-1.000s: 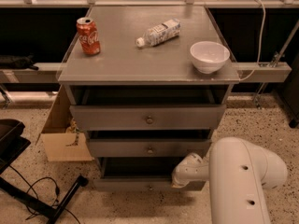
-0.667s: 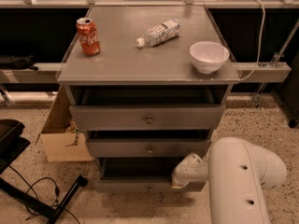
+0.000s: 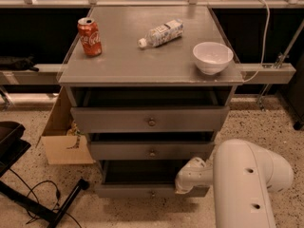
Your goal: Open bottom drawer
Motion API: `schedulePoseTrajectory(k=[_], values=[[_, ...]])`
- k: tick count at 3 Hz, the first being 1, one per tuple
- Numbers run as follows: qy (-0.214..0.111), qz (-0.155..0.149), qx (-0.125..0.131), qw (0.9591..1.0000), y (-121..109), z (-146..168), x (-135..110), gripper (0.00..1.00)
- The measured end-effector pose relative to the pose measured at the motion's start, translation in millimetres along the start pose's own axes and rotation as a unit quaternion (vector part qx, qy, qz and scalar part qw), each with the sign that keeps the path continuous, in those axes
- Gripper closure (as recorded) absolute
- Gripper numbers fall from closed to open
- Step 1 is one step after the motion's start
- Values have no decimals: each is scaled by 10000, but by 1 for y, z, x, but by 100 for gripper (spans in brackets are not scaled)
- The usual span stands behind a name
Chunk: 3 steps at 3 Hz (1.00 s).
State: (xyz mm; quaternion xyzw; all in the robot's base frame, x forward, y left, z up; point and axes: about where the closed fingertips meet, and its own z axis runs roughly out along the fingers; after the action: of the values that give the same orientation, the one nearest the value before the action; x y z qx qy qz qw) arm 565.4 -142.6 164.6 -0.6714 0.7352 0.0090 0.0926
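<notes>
Speckled floor [image 3: 266,122] surrounds a grey bench [image 3: 142,65] carrying a can [image 3: 90,36], a bottle [image 3: 161,33] lying on its side and a bowl [image 3: 213,57] near the right edge. Below them sit three drawers. The bottom drawer [image 3: 128,191] is lowest, near the floor, and a dark gap above its front suggests it is already partly out. The end effector [image 3: 183,183] is at that drawer's right end, well right of the knob [image 3: 153,193], probably so it can work the front's edge rather than the small knob. I cannot tell whether it is spread or pinching. The arm [image 3: 247,184] comes in low from the right.
</notes>
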Motion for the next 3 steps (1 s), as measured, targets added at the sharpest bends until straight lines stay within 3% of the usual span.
schedulePoseTrajectory(k=[3], values=[[23, -135, -195, 9997, 19, -4, 4, 100]])
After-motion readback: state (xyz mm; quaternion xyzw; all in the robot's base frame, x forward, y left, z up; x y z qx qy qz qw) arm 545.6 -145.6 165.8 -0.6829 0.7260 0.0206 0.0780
